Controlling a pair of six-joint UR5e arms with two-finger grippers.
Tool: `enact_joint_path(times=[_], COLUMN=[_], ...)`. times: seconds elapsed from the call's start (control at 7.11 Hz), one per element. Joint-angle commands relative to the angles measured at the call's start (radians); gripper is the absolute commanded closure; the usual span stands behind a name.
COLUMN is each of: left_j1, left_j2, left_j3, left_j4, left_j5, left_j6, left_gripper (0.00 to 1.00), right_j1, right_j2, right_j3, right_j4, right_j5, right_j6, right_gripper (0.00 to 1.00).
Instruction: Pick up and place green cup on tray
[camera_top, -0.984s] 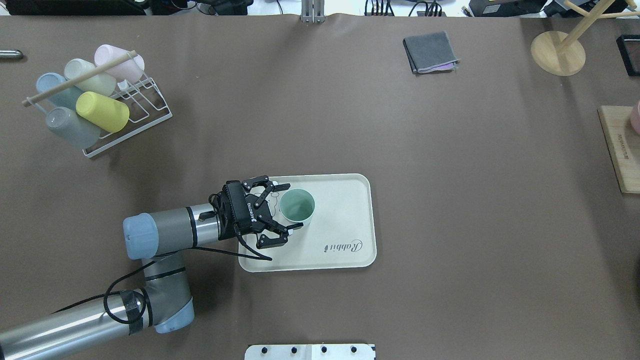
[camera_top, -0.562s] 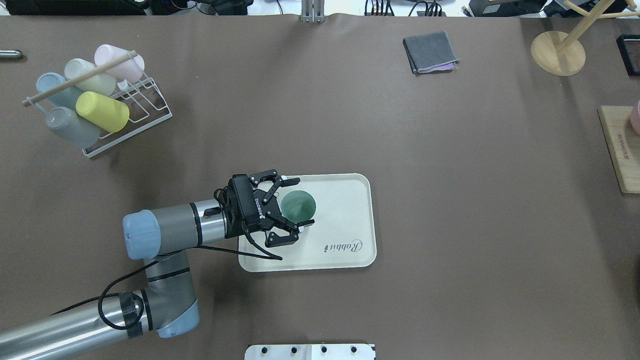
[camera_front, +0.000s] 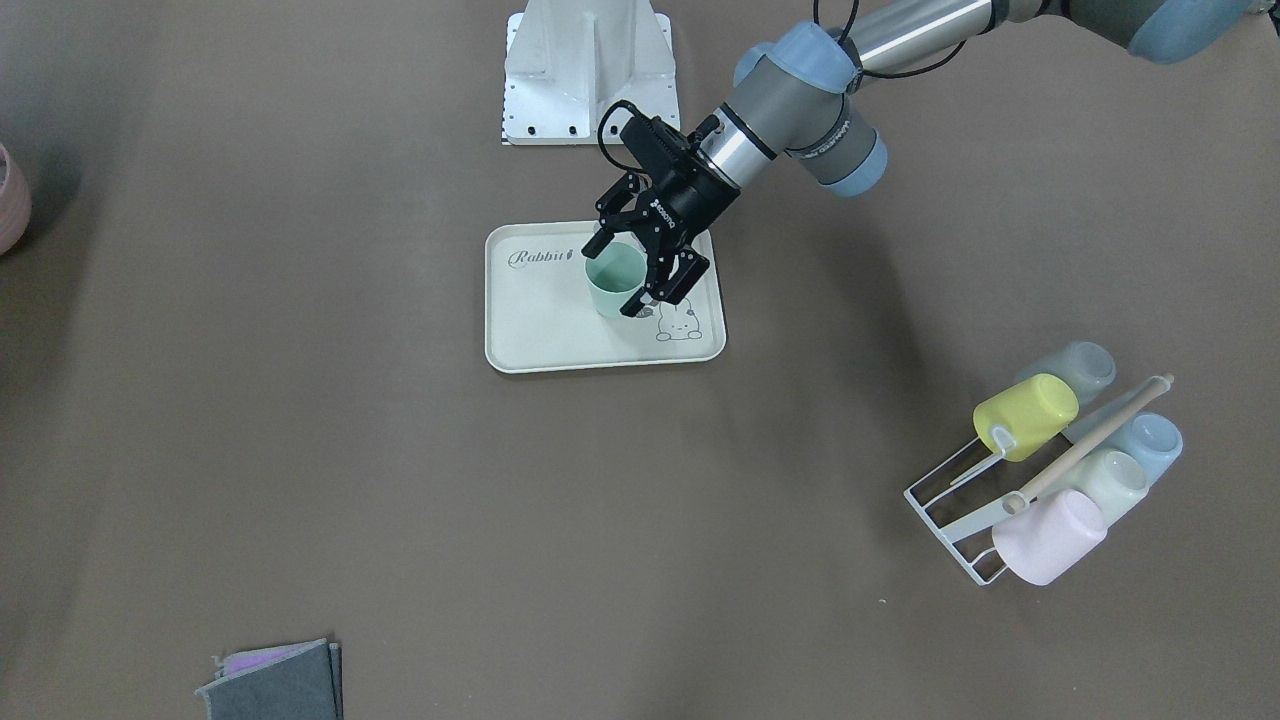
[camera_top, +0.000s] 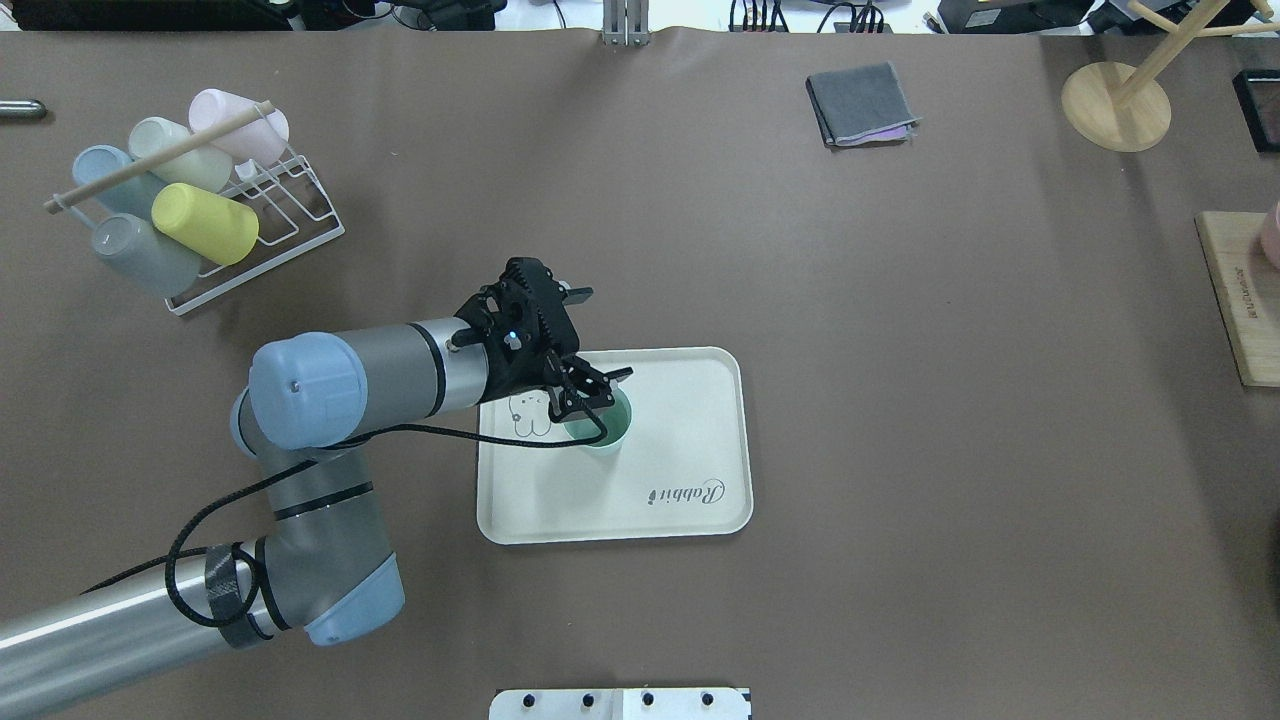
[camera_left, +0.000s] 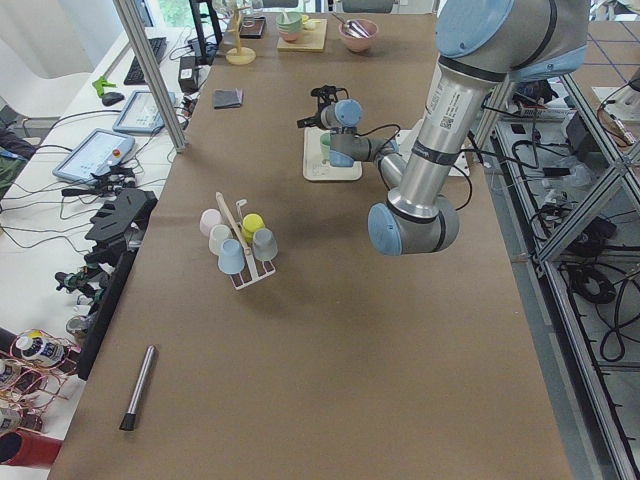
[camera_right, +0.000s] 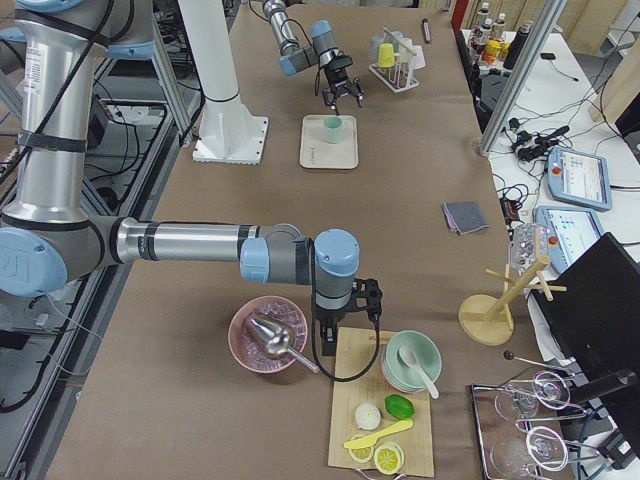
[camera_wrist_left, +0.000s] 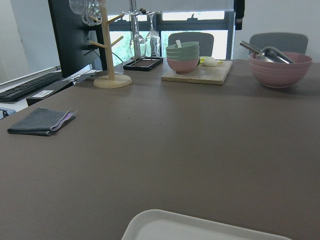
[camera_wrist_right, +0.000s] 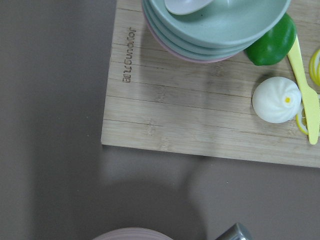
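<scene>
The mint green cup (camera_front: 612, 283) stands upright, mouth up, on the cream tray (camera_front: 540, 330) beside its bunny drawing, with nothing touching it. My left gripper (camera_front: 615, 275) hangs above it, open, fingers spread wide and empty. From overhead the raised left gripper (camera_top: 605, 335) covers the far left part of the green cup (camera_top: 610, 432) on the tray (camera_top: 680, 420). My right gripper (camera_right: 345, 322) shows only in the exterior right view, over the edge of a wooden board; it is open.
A white wire rack (camera_top: 255, 250) with several pastel cups stands far left. A folded grey cloth (camera_top: 860, 103) and a wooden stand (camera_top: 1115, 105) lie at the back right. The wooden board (camera_wrist_right: 200, 115) carries stacked bowls, a bun and a lime.
The left gripper, open around the cup at tray level, has risen and swung up and toward the far side. The cup stays standing on the tray.
</scene>
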Motion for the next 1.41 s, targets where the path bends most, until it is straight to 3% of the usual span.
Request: enact_joint_path(times=[0.0, 0.28, 0.42, 0.7, 0.84, 0.98, 1.12, 1.27], left_j1=[-0.129, -0.221, -0.249, -0.347, -0.419, -0.531, -0.644, -0.727], left_j2=[-0.055, -0.131, -0.136, -0.073, -0.062, -0.019, 0.036, 0.105], left_j3=[-0.069, -0.069, -0.098, -0.127, -0.132, -0.130, -0.127, -0.118], left_j4=[0.450, 0.770, 0.821, 0.793, 0.790, 0.797, 0.803, 0.802], left_j5=[-0.001, -0.001, -0.002, -0.014, -0.105, -0.325, -0.484, -0.567], left_j6=[0.001, 0.000, -0.006, -0.014, -0.016, -0.016, -0.014, -0.010], left_gripper=[0.01, 0.01, 0.01, 0.01, 0.01, 0.01, 0.01, 0.01], right_j1=[0.000, 0.000, 0.000, 0.000, 0.000, 0.000, 0.000, 0.000], right_j2=[0.000, 0.000, 0.000, 0.000, 0.000, 0.000, 0.000, 0.000], right_j3=[0.000, 0.000, 0.000, 0.000, 0.000, 0.000, 0.003, 0.002], right_j4=[0.000, 0.000, 0.000, 0.000, 0.000, 0.000, 0.000, 0.000], right_j5=[0.000, 0.000, 0.000, 0.000, 0.000, 0.000, 0.002, 0.000], right_j6=[0.000, 0.000, -0.001, -0.001, -0.001, -0.001, 0.000, -0.001], right_gripper=[0.00, 0.00, 0.00, 0.00, 0.00, 0.00, 0.00, 0.00])
